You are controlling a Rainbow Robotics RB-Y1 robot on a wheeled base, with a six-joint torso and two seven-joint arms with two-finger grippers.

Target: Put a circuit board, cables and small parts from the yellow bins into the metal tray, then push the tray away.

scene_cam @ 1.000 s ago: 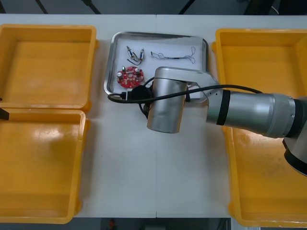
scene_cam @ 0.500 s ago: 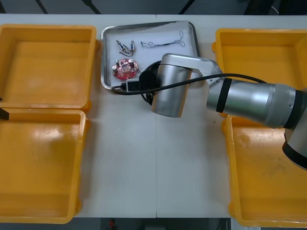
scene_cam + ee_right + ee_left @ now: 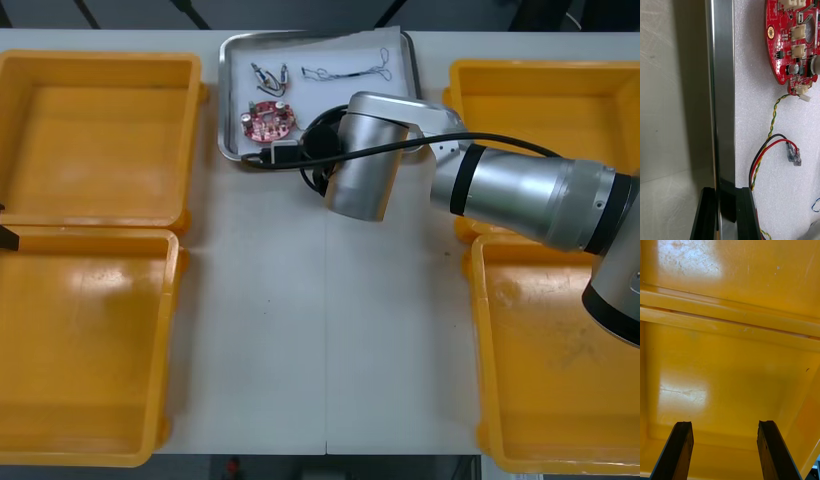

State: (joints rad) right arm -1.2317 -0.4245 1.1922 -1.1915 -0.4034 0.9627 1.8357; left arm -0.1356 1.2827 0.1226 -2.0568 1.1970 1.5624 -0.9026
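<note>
The metal tray point(image 3: 226, 100), white inside, lies at the table's far edge between the bins. In it are a round red circuit board point(image 3: 268, 121), small metal parts point(image 3: 270, 72) and a thin cable point(image 3: 350, 70). My right arm's wrist point(image 3: 360, 170) reaches across the tray's near side. In the right wrist view my right gripper point(image 3: 726, 191) is shut on the tray's rim point(image 3: 723, 93), one finger on each side of it. Just inside the rim lie the circuit board point(image 3: 790, 41) and a red, black and yellow cable point(image 3: 769, 150). My left gripper point(image 3: 725, 423) hangs open over a yellow bin point(image 3: 730, 371).
Two yellow bins stand at the left point(image 3: 100, 135) point(image 3: 85, 345) and two at the right point(image 3: 540, 100) point(image 3: 560, 370), all bare inside. The right arm crosses over the right far bin. Bare table stretches from the tray to the front edge.
The tray has slid away from me to the table's far edge, with my right gripper holding its rim and the arm following. The left arm has not moved.
</note>
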